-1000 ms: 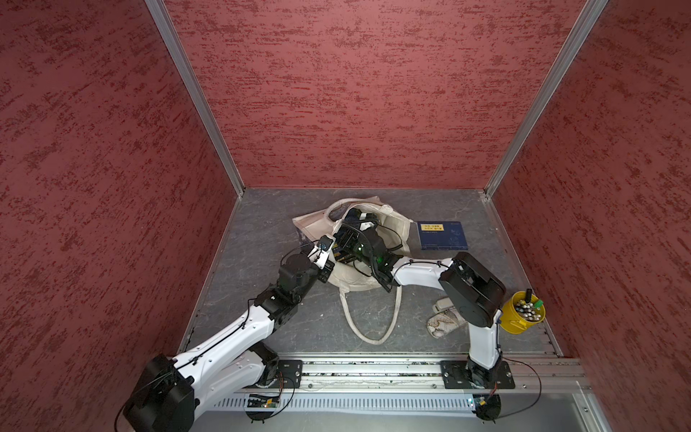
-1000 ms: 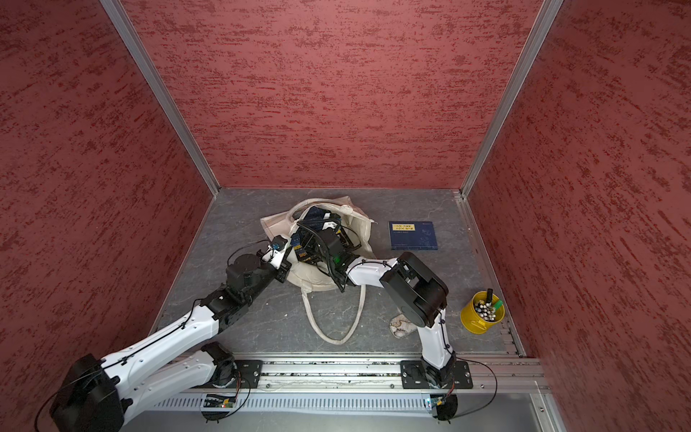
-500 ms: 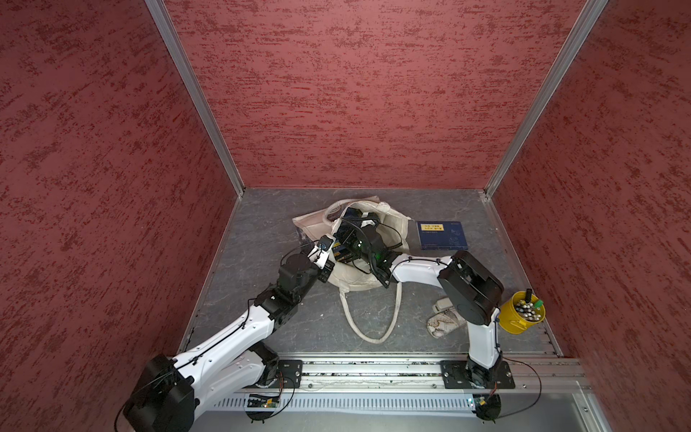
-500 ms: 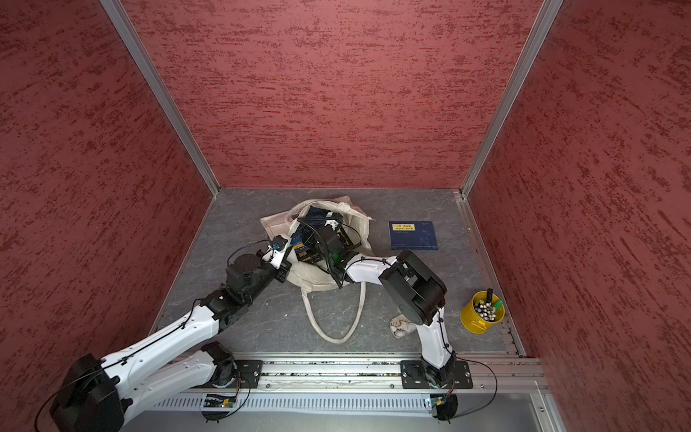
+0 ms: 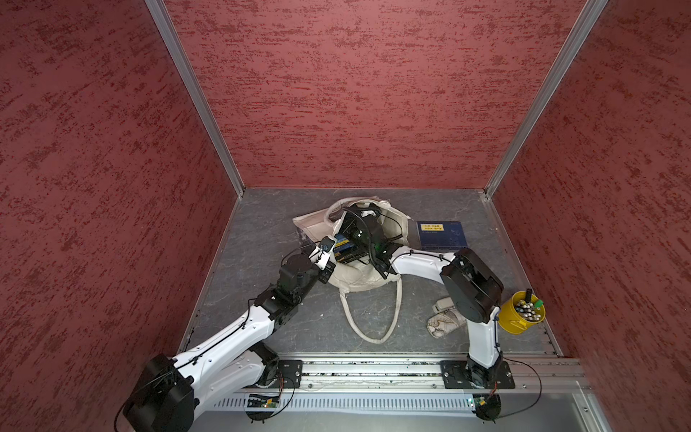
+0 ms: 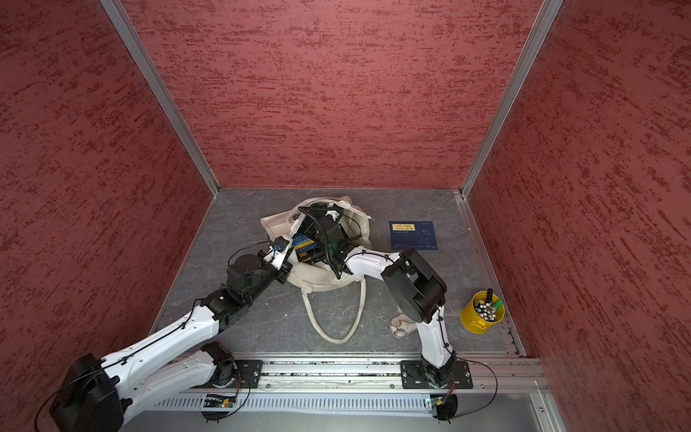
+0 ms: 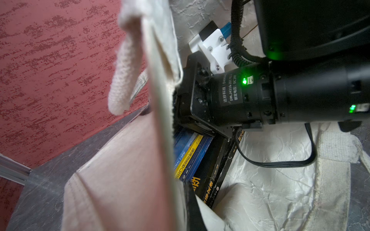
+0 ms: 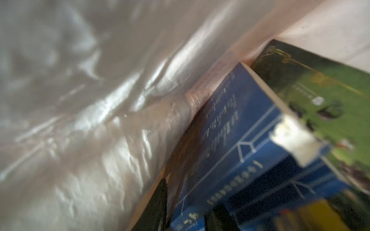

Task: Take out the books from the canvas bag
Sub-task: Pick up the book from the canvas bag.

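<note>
Toward 12 o'clock from the middle of the worktop [image 5: 261,232], the canvas bag [image 5: 359,278] lies slumped with its mouth gaping. One loop handle [image 5: 374,340] trails toward 6 o'clock. My left jaws are pressed together on the bag's rim at its 8 o'clock side, pinching the cream cloth and holding that edge lifted. One black finger [image 7: 190,200] shows against the fabric in the left wrist view.

My right arm reaches in from 4 o'clock, and my right jaws are down inside the bag among the books [image 5: 346,251], which stand on edge with blue, yellow and black spines. In the right wrist view one finger [image 8: 160,200] sits between the bag wall and a blue book [image 8: 240,130], the other on the far side of its cover. The blur keeps me from telling whether they squeeze it or merely straddle it.

Another dark blue book [image 5: 441,235] lies flat on the worktop at the bag's 3 o'clock, apart from it. A white patterned pouch [image 5: 445,318] lies at 5 o'clock, with a yellow cup [image 5: 521,314] of pens beyond it.
</note>
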You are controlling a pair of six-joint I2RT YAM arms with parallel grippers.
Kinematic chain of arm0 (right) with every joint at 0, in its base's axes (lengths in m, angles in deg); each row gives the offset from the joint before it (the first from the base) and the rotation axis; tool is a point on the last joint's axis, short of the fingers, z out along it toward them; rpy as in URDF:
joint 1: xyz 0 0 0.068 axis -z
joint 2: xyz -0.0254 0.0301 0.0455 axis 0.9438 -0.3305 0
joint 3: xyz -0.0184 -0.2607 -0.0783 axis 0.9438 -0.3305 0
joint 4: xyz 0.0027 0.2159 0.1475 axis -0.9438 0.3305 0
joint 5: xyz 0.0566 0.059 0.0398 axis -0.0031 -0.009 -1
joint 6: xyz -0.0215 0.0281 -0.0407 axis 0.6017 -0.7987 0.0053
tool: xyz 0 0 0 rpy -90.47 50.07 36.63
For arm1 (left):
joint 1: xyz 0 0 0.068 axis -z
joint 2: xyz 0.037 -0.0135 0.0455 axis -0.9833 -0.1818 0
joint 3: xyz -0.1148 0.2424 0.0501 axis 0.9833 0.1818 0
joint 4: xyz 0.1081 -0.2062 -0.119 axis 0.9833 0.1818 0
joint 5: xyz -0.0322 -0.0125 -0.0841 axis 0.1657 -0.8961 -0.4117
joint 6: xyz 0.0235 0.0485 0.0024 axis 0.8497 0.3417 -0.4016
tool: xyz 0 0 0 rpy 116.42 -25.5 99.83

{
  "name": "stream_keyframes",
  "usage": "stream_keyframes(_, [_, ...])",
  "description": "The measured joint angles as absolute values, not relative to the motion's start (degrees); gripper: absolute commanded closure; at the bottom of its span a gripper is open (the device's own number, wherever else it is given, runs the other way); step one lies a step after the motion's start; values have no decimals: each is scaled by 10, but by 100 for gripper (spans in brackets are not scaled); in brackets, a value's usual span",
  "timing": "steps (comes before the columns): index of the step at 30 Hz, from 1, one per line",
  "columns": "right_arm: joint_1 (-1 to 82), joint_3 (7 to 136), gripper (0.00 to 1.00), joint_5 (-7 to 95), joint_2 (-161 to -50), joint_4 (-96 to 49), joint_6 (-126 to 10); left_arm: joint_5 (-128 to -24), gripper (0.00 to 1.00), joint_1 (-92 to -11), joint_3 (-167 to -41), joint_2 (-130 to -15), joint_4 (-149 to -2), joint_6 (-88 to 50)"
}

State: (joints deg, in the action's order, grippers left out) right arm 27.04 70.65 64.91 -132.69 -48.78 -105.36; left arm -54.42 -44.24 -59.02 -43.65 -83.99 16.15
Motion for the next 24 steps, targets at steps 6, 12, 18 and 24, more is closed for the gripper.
stream_keyframes(6, [271, 721, 73, 653, -1368, -502, -1080, -545, 100, -442, -590, -439, -840, 163])
stream_keyframes(12, [272, 738, 98, 651, -1380, -511, -1102, -544, 100, -441, -590, -439, -840, 163])
stream_keyframes(18, [272, 715, 100, 643, -1359, -519, -1078, -544, 100, -441, -590, -443, -841, 158])
stream_keyframes(24, [269, 624, 100, 633, -1257, -515, -1001, -543, 100, -449, -594, -443, -840, 134])
